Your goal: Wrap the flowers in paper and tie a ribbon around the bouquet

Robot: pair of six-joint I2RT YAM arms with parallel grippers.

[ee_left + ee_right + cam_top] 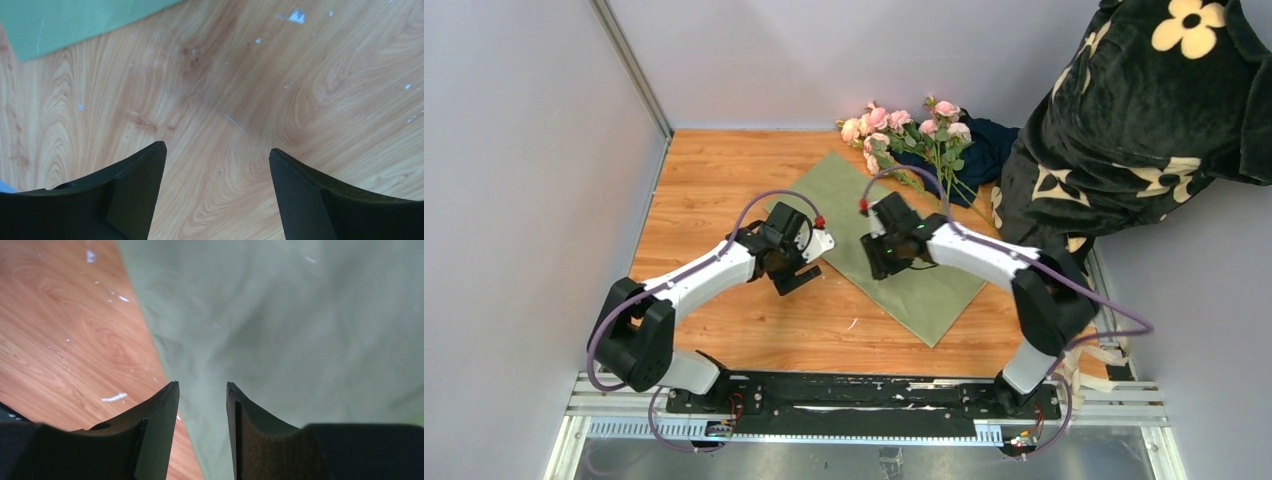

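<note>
The paper (894, 230) lies flat on the wooden table with its sage-green face up, one corner toward the back. The flowers (909, 125), pink blooms on green stems, lie loose at that far corner. My left gripper (792, 278) hovers over bare wood just left of the paper; its wrist view shows the left gripper (215, 150) open wide and empty, with a paper corner (75, 20) ahead. My right gripper (879, 262) is low over the paper's left edge. There the right gripper (201, 385) stands narrowly open above the paper (300, 330). The ribbon lies by the right wall.
A dark navy cloth (989, 150) lies under the flower stems at the back right. A black fabric with cream flower prints (1144, 110) fills the right rear. Grey walls close the left and back sides. A metal rail (864, 400) runs along the near edge.
</note>
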